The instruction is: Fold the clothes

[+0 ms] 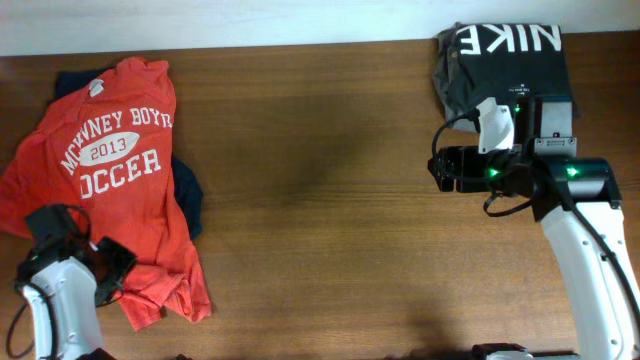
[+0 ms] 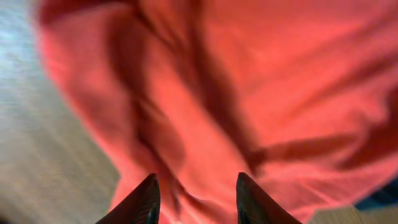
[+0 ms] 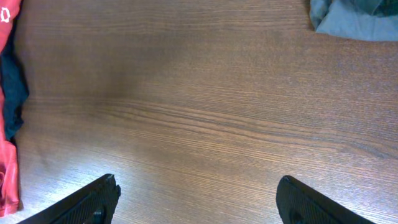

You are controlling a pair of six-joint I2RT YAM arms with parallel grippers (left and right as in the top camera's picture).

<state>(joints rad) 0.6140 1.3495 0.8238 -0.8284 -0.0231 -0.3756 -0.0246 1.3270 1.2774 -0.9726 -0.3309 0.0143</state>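
The orange-red T-shirt (image 1: 110, 150) with white soccer print lies crumpled at the table's left, over a dark navy garment (image 1: 190, 190) that peeks out along its right side. My left gripper (image 1: 110, 272) is at the shirt's lower hem. In the left wrist view its jaws (image 2: 196, 177) stand apart over wrinkled red cloth (image 2: 249, 93), gripping nothing that I can see. My right gripper (image 1: 438, 170) hovers at the right, wide open (image 3: 198, 180) above bare wood. The right wrist view catches the navy edge (image 3: 12, 81) and red cloth (image 3: 7, 168) at far left.
A black shirt with white NIKE lettering (image 1: 505, 60) lies folded at the back right on a grey garment (image 3: 354, 18). The brown wooden table (image 1: 320, 200) stretches between the two piles.
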